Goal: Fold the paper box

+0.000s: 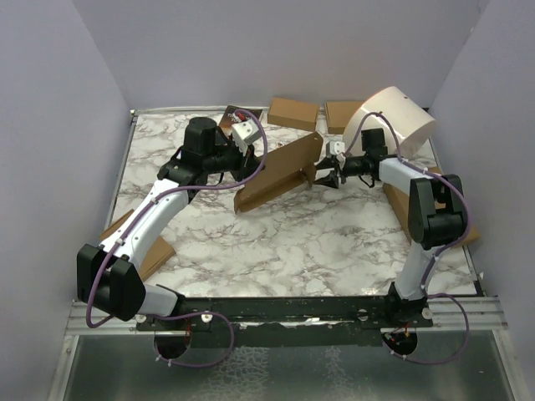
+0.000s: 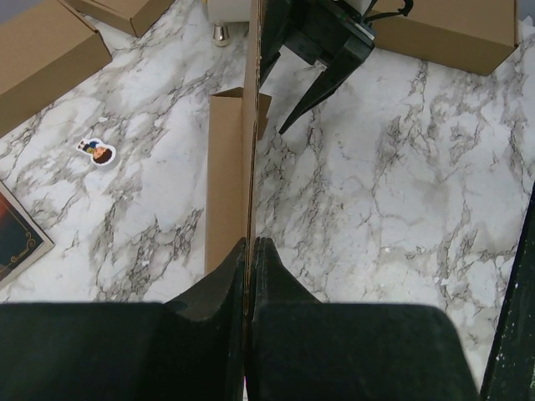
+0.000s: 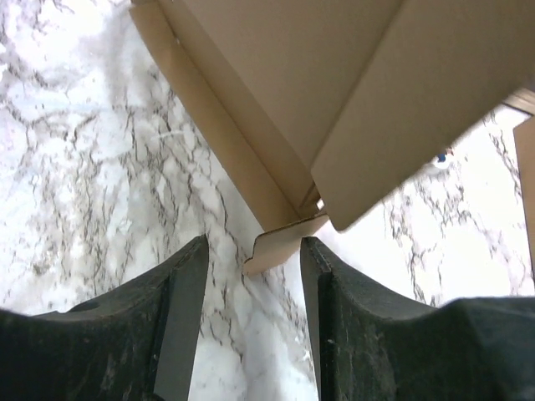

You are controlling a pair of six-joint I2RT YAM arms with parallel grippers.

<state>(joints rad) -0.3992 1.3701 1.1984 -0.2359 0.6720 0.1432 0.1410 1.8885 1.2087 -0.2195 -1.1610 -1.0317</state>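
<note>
My left pincer (image 2: 249,249) is clamped on the upright panel edge of the paper box (image 1: 280,171), centre-back on the table (image 1: 292,242). My right pincer (image 3: 251,251) stands parted astride its corner tab (image 3: 280,242), untouching. Open marble lies nearer me.

We are looking into a robot lab cell: plain lilac panels (image 1: 58,125) are walling a marble-patterned table (image 1: 292,242) on the left, far and right, and the left arm (image 1: 155,217) and right arm (image 1: 422,209) are sitting bolted to a rail (image 1: 292,307) at its near edge.
</note>
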